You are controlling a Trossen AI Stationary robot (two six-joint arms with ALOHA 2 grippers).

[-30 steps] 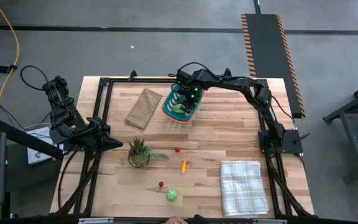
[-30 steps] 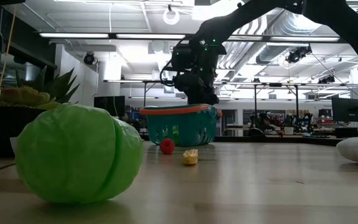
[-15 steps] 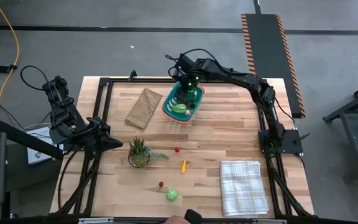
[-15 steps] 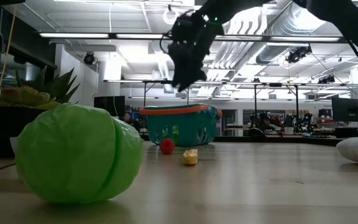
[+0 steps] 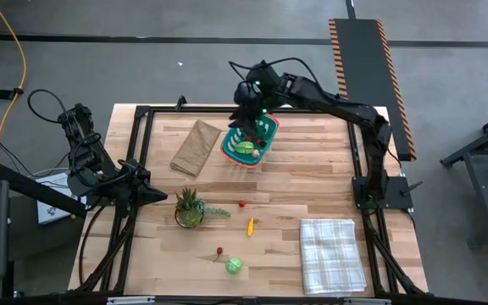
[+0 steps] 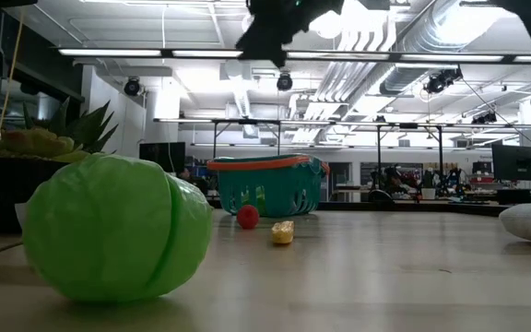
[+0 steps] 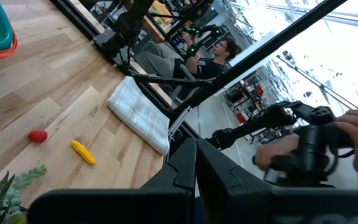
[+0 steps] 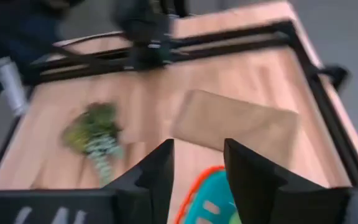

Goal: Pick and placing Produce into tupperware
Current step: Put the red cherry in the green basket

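- Right gripper (image 5: 246,103) fingers (image 8: 247,171): apart, a clear gap between them, nothing held. A second ago this gripper was down over the basket (image 5: 250,141); it has since risen and pulled to the basket's far-left side, jaws narrowing.
- Judgement: a piece has just been dropped in, and the arm is free for the next pick.
- Left gripper (image 7: 194,180): fingers pressed together, empty; arm parked at the table's left edge.
- Basket, far centre of the table: holds a green piece (image 5: 245,147) and something red (image 5: 259,143); other contents cannot be told.
- Produce outside the basket: a small red piece (image 5: 241,203) and a yellow piece (image 5: 250,225) at mid-table; a second red piece (image 5: 219,251) and a green cabbage (image 5: 234,266) at the near edge.
- Paper bag (image 5: 196,146), left of the basket: flat, nothing on it.
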